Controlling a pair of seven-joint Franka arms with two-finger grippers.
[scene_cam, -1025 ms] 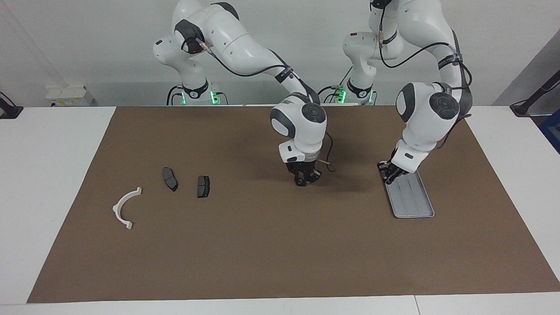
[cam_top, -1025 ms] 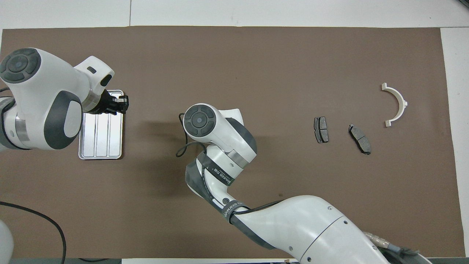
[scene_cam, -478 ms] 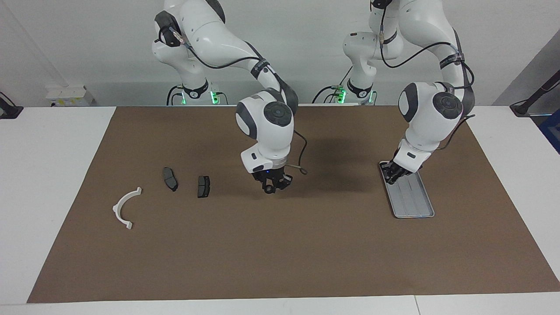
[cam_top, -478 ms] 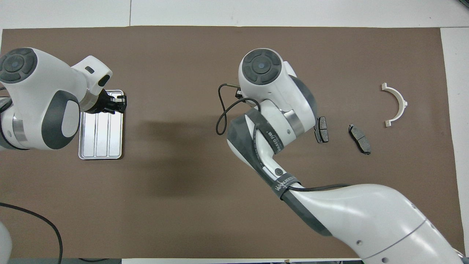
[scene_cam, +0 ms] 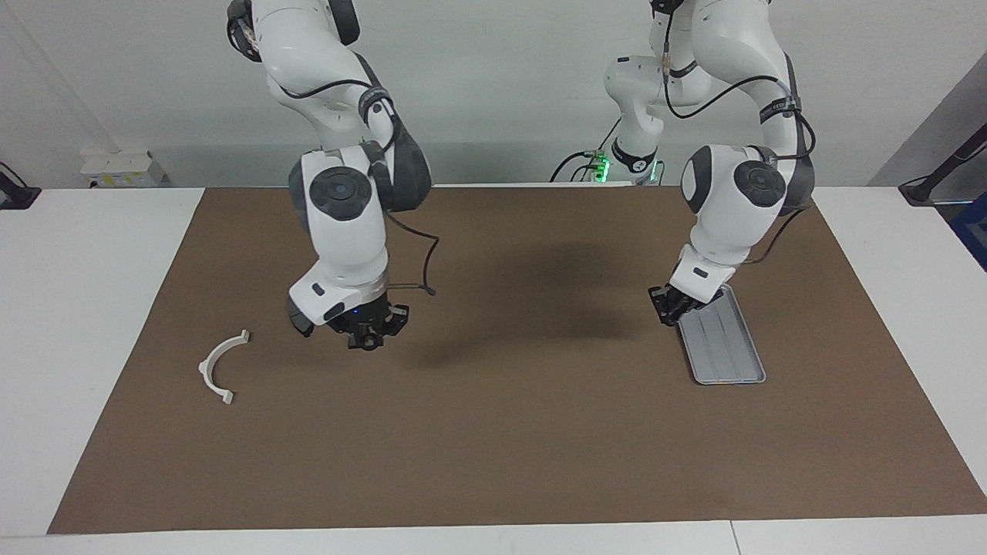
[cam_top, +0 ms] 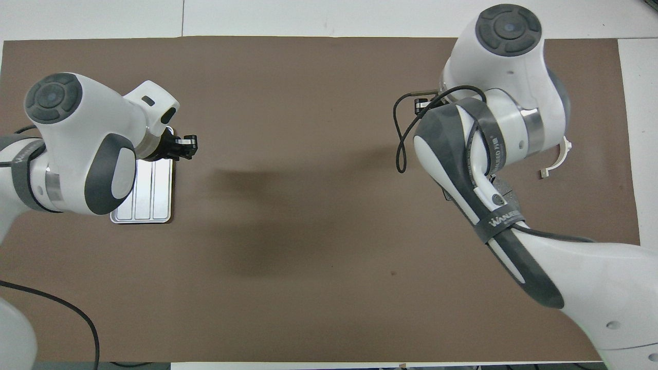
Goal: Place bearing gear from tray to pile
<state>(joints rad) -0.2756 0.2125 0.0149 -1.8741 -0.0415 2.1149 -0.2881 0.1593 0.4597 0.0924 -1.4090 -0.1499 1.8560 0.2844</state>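
Okay, on my screen the brown paper-like mat (scene_cam: 493, 432) covers most of the white table (scene_cam: 100, 308), flat and matte. The flat silver-grey rectangular metal tray (scene_cam: 725, 351) (cam_top: 151, 198), with rounded corners, a raised rim and a ribbed floor, lies toward the left arm's end of the mat. Its long axis runs from the robots' edge of the mat straight toward the edge away from them.

I have the left gripper (scene_cam: 668, 306) (cam_top: 186, 146) hanging low just beside the tray's long rim, toward the mat's middle. Its black fingertips are a little apart, most likely with something small between them.

Over at the right arm's end of the mat, the right gripper (scene_cam: 368, 338) hovers above the pile. From overhead its own wrist hides it. At its tips I read a small dark round piece, the bearing gear (scene_cam: 368, 342), pinched between the two fingers and hanging clear of the mat. It is too small for me to say which way it faces or how its axis lies.

The pile itself: a white semicircular plastic bracket (scene_cam: 222, 364) (cam_top: 559, 158) lies closest to the mat's end edge, its open curve turned away from that edge. One dark grey brake pad (scene_cam: 299, 322) peeks out from under the right wrist, between bracket and gripper. The gear hangs above the mat beside that pad, well apart from the tray.
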